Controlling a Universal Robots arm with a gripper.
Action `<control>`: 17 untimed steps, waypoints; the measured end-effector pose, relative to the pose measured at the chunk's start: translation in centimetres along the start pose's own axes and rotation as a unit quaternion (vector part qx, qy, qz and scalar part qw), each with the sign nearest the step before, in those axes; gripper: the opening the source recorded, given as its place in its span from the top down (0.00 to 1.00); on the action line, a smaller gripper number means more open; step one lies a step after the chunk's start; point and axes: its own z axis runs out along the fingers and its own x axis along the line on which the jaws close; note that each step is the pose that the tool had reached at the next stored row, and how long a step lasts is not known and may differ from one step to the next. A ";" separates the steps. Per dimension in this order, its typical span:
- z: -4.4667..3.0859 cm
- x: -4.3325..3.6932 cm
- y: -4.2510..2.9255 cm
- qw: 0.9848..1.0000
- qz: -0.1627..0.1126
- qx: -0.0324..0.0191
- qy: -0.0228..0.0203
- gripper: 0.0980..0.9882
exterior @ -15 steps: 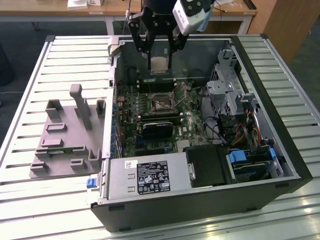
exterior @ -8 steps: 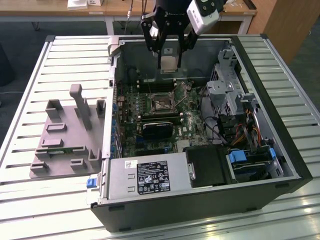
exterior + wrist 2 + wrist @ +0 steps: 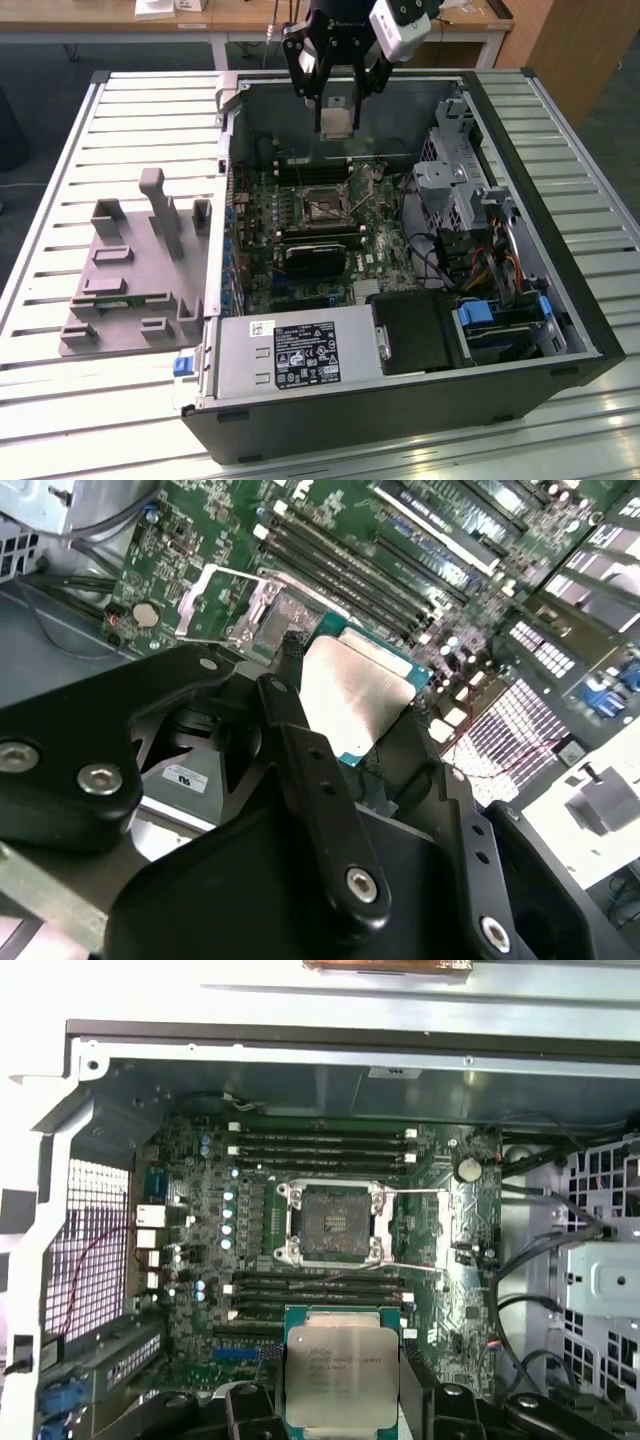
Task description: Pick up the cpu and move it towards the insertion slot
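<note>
One cpu (image 3: 341,1375) in closed jaws, short of the insertion slot (image 3: 334,1223).

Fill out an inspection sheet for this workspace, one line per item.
Surface: slatted metal table carrying an open computer case.
Job's things: cpu held in the air above the motherboard; insertion slot open and empty.
Clutter: grey parts holder on the exterior view's left.
Grippers: gripper shut on the cpu, above the case's far wall.
Cables: bundles by the drive cage.
Surroundings: wooden desks behind the table.
</note>
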 end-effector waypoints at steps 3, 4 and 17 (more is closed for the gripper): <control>0.19 -0.05 0.61 1.000 -0.001 0.000 0.000 0.50; 0.22 -0.06 0.78 1.000 -0.001 0.000 0.000 0.50; 0.81 -0.74 3.35 1.000 -0.005 0.000 0.000 0.50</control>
